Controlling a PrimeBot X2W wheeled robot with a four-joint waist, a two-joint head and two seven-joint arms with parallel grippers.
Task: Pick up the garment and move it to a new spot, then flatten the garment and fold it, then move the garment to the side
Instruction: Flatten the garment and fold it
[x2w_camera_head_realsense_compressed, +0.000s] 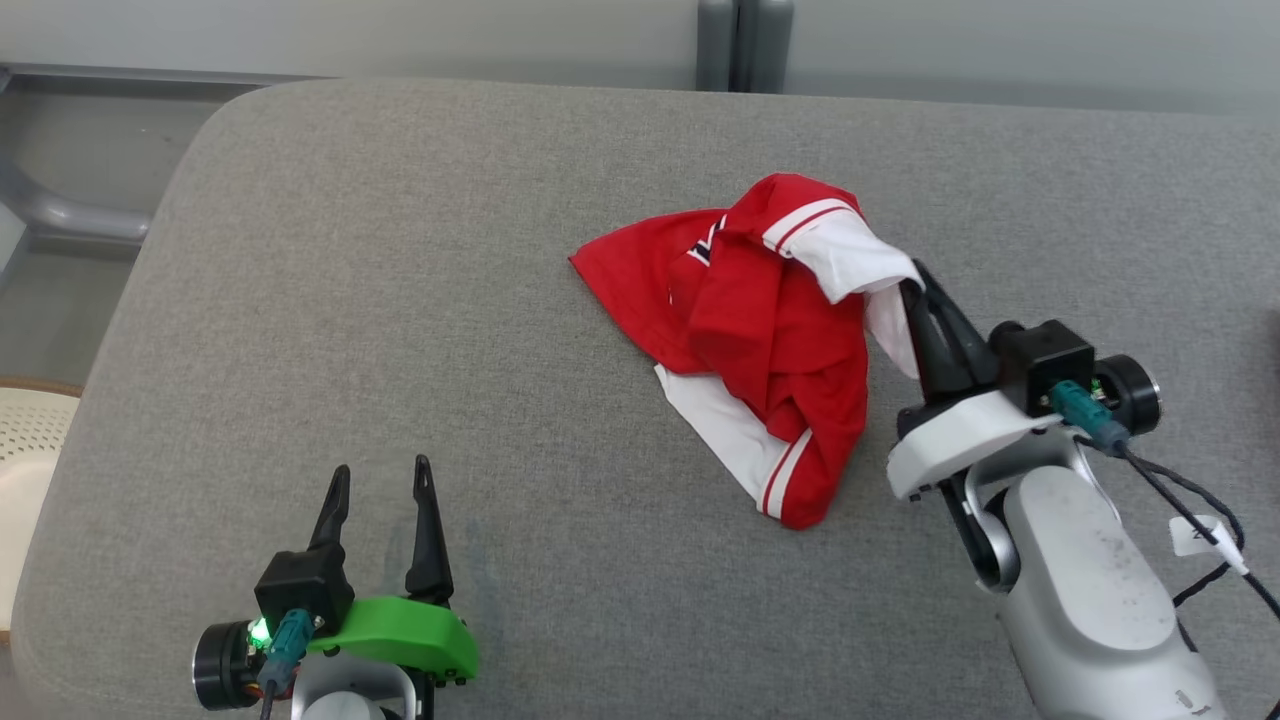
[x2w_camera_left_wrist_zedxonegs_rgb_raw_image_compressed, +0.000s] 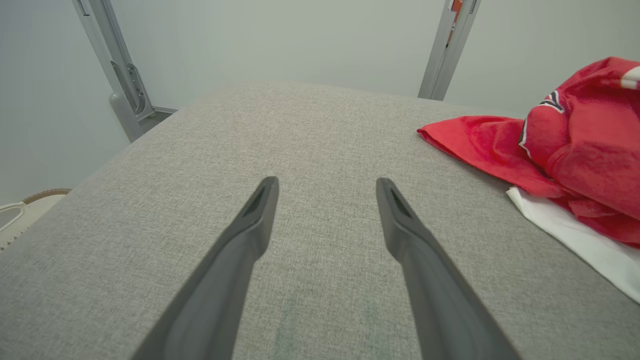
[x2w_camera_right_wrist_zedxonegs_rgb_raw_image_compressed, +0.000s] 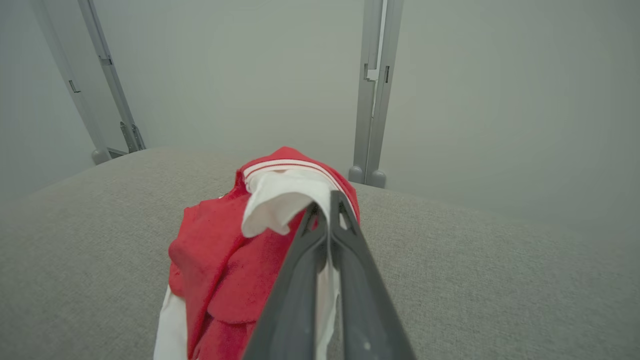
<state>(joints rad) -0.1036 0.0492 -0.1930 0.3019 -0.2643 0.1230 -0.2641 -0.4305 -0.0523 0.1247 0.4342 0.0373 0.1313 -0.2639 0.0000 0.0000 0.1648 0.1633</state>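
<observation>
**Step in hand: first pick-up of the garment.**

1. The right pincer (x2w_camera_head_realsense_compressed: 915, 277) is clamped on the garment (x2w_camera_head_realsense_compressed: 760, 320). Its two dark fingers are pressed together, with a white fold (x2w_camera_right_wrist_zedxonegs_rgb_raw_image_compressed: 280, 200) pinched between them close to the tips.
2. The garment lies crumpled on the grey padded surface (x2w_camera_head_realsense_compressed: 400, 300). Most of it, red cloth with white striped trim, sits just to the left of the closed fingertips. One flat red corner spreads out on the side farthest from them.
3. The left pincer (x2w_camera_head_realsense_compressed: 381, 468) stands wide open and holds nothing. The surface under it is bare, and the garment lies well apart, ahead of it and to its right.

**Next move (a judgement, not an observation):**

- The lift probably calls for a straight rise, high enough for the hanging cloth to clear the surface. Only one edge is held, so the rest is likely to trail.
- The hold sits near the fingertips on a thin layer, so a slow start reduces the risk of slipping.
- Open surface for the new spot lies to the left of the right pincer, ahead of the left pincer.
</observation>
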